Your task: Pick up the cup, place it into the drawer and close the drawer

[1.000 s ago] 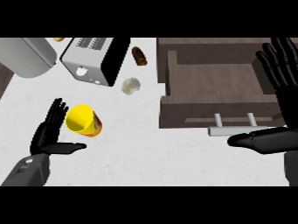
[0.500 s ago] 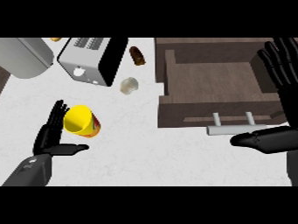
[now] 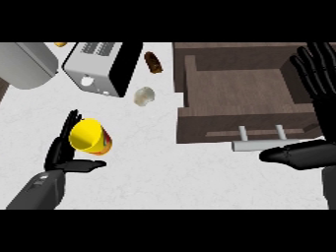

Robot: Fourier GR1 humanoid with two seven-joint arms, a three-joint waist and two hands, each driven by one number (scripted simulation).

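A yellow cup (image 3: 89, 137) with a red band stands on the white counter at the left. My left hand (image 3: 63, 150) is right beside it on its left, fingers straight and the thumb stretched out under the cup's near side, not curled round it. The dark wooden drawer (image 3: 247, 88) is pulled out at the upper right, with nothing inside and a grey bar handle (image 3: 258, 144) on its front. My right hand (image 3: 323, 108) is open over the drawer's right side, fingers pointing up and the thumb lying level near the handle.
A silver toaster (image 3: 101, 66) stands at the back, with a large grey rounded appliance (image 3: 17, 64) to its left. A brown food item (image 3: 153, 62) and a pale lump (image 3: 144, 96) lie between the toaster and the drawer.
The view has shifted slightly, so the objects sit a little more to the left. My left hand has edged closer to the cup. The right hand has hardly moved.
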